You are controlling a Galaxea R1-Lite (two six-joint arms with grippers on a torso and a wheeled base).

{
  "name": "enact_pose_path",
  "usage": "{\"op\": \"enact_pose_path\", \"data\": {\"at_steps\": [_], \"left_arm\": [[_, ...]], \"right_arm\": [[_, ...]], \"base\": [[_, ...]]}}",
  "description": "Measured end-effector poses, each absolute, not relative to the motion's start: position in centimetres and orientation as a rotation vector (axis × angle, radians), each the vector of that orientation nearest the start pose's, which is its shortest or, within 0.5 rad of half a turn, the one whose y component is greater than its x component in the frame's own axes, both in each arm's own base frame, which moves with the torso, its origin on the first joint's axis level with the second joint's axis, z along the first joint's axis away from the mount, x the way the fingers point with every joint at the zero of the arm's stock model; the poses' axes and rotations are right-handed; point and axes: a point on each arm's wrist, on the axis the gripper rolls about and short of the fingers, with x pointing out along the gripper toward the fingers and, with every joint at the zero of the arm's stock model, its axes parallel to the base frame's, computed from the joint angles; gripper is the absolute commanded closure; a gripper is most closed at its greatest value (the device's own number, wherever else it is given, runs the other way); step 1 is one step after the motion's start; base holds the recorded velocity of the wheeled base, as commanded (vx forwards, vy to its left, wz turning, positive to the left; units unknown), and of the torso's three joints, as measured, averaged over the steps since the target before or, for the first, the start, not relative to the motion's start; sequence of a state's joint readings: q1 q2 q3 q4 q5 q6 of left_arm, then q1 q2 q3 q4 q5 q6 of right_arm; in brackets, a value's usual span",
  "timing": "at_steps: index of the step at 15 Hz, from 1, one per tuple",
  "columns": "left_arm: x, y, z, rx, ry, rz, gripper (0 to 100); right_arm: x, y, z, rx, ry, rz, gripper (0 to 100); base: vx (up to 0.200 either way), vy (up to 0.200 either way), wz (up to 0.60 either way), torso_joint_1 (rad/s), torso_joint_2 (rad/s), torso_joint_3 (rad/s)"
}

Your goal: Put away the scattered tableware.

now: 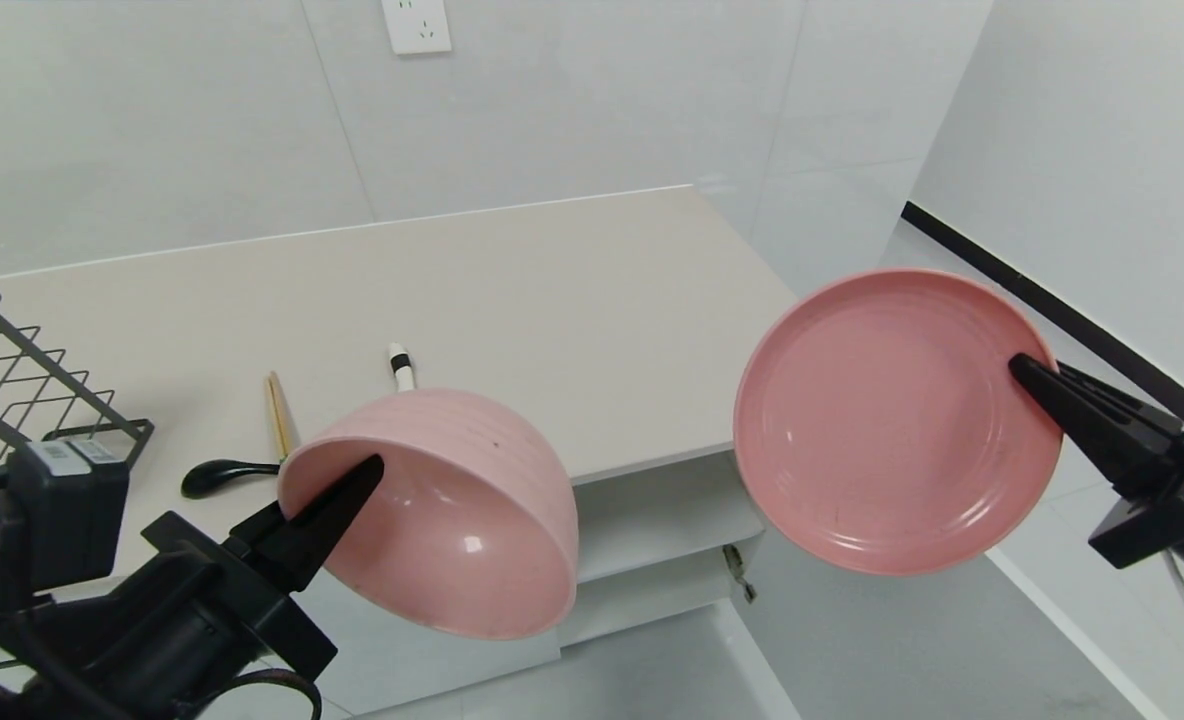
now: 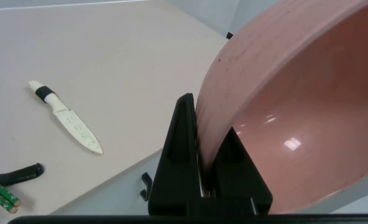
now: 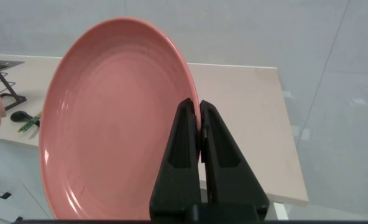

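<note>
nearest the camera, the left gripper (image 1: 357, 480) is clamped on the rim of a pink bowl (image 1: 472, 520), one finger inside and one outside the wall, as the left wrist view shows (image 2: 209, 162). the bowl hangs in the air, tipped so its mouth faces down and toward the robot, over the front edge of the counter (image 1: 572, 290).

to the right, the right gripper (image 1: 1027, 370) pinches the rim of a pink plate (image 1: 882, 420), its fingers closed narrowly on the edge. the plate stands almost on edge, in the air off the counter's right end, its ringed face turned toward the camera and well apart from the bowl.

behind the bowl, on the counter, a black spoon (image 1: 222, 474) lies near the front edge, with a pair of chopsticks (image 1: 278, 415) lying across its handle. a white knife (image 1: 401, 366) with a black band on its handle lies a little to their right, apart from both.

at the counter's left end stands a black wire rack (image 1: 12, 380). beyond it all, a white socket (image 1: 417, 25) sits high on the tiled wall.
</note>
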State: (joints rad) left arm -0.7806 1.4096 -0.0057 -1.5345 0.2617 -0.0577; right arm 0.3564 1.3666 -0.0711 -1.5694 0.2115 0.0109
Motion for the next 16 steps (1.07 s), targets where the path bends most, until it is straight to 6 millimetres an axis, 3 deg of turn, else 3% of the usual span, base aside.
{"op": "enact_pose_path", "data": {"at_steps": [16], "left_arm": [[11.53,-10.6,14.96,-0.123,-0.1,-0.521,100]], "right_arm": [[14.57,5.93,16.89,0.027,-0.249,0.567,100]], "base": [[0.0,0.0,0.0,-0.174,0.34,0.165]]}}
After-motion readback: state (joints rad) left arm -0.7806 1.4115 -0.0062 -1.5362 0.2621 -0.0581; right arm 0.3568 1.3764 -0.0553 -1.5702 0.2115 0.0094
